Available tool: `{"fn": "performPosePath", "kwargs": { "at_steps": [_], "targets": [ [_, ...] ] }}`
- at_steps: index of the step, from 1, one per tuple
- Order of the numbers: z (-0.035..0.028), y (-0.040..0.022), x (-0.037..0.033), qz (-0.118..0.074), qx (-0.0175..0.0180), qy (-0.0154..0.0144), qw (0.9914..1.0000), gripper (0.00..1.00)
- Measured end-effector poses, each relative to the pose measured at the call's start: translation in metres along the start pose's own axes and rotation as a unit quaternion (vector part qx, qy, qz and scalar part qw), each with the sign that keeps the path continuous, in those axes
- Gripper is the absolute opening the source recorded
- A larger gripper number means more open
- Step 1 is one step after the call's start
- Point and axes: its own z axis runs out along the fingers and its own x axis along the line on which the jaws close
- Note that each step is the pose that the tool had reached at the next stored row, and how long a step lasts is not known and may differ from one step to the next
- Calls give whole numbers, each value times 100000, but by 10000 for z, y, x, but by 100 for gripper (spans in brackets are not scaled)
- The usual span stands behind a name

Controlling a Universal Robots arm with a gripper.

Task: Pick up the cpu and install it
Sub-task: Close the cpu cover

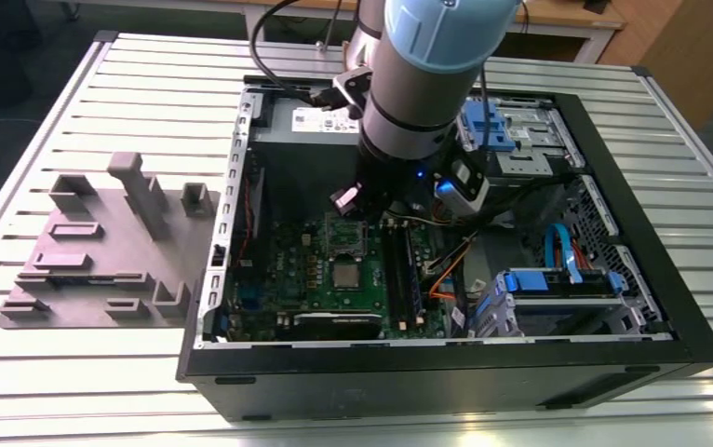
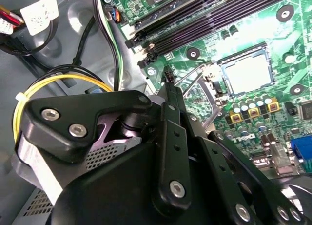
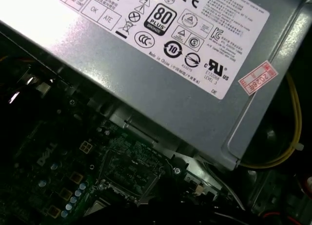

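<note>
Roughly upright, arm is reaching down into case, gripper hovering near cpu sitting in socket; it's shut on nothing.

One robot arm stands over one open computer case. Inside the case: one motherboard, one power supply, one cpu, two blue drive caddies. Beside the case: one grey plastic tray.

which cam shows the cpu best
The second wrist view: the cpu lies whole and unblocked on the green board. The exterior view shows it small on the board. The first wrist view shows a pale sliver that may be it.
</note>
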Motion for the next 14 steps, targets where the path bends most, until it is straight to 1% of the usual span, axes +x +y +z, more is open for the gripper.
{"fn": "performPosePath", "kwargs": {
  "at_steps": [6, 12, 14],
  "targets": [
    [-12, -33, 22, -78, -5, 12, 100000, 10],
    [-12, -34, 21, -140, -9, 22, 100000, 10],
    [-13, -34, 21, -452, -23, 81, 99999, 10]
  ]
}}
